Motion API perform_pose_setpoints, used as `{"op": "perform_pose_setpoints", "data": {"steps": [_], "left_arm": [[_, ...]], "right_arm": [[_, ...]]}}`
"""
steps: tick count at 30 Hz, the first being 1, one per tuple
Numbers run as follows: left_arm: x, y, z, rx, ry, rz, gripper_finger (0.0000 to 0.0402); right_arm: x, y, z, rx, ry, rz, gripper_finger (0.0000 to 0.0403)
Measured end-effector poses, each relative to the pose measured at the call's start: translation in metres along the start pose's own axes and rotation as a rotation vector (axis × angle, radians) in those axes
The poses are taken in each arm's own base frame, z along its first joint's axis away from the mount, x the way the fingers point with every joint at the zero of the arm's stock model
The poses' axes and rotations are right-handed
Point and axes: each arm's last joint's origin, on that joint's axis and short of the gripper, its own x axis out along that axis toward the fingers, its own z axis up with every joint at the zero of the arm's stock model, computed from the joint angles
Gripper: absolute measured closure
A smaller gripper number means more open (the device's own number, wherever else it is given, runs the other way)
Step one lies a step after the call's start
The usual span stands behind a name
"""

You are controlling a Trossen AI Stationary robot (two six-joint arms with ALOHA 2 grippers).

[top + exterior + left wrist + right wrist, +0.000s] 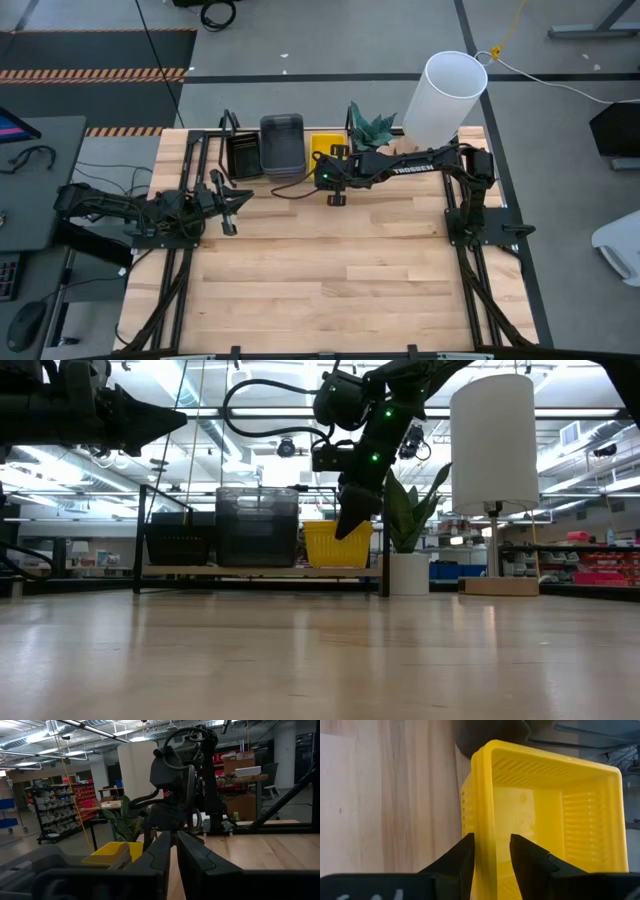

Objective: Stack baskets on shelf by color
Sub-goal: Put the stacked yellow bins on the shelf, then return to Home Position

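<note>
Fingers (470, 851) of right gripper (492, 851) straddle yellow basket (545, 815) rim.

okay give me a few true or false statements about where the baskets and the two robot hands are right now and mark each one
1. The right hand straddles the wall of the yellow basket. True.
2. The left hand holds a grey basket. False: it holds nothing and waits at the table's left side.
3. The grey basket stack stands taller than the black baskets. True.
4. The yellow basket lies on the tabletop, off the shelf. False: it sits on the shelf.
</note>
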Motion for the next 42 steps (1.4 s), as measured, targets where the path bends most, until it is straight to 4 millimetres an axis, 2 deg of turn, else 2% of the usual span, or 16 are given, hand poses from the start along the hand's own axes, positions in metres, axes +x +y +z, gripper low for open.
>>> {"op": "perform_pose_setpoints", "data": {"steps": [10,15,21,28,33,37,42], "left_arm": [[0.0,0.0,0.0,0.0,0.0,0.0,0.0371],[0.0,0.0,0.0,0.0,0.0,-0.001,0.0364],[0.0,0.0,0.0,0.0,0.0,-0.001,0.0362],[0.0,0.0,0.0,0.0,0.0,-0.001,0.0371],[0.0,0.0,0.0,0.0,0.001,0.0,0.0367],[0.0,0.0,0.0,0.0,0.001,0.0,0.0362],[0.0,0.0,0.0,0.0,0.0,0.0,0.0363]], "right_arm": [[-0.002,0.003,0.002,-0.002,-0.011,0.006,0.0272],[-0.006,0.003,0.003,-0.018,-0.006,-0.001,0.0252],[-0.023,-0.007,0.012,0.013,-0.002,-0.005,0.0218],[-0.067,-0.021,0.007,0.045,-0.001,0.004,0.0186],[-0.115,-0.037,0.001,0.159,-0.144,0.106,0.0181],[-0.147,-0.042,-0.015,0.225,-0.26,0.221,0.0181],[-0.167,-0.034,-0.05,0.277,-0.388,0.242,0.0182]]}}
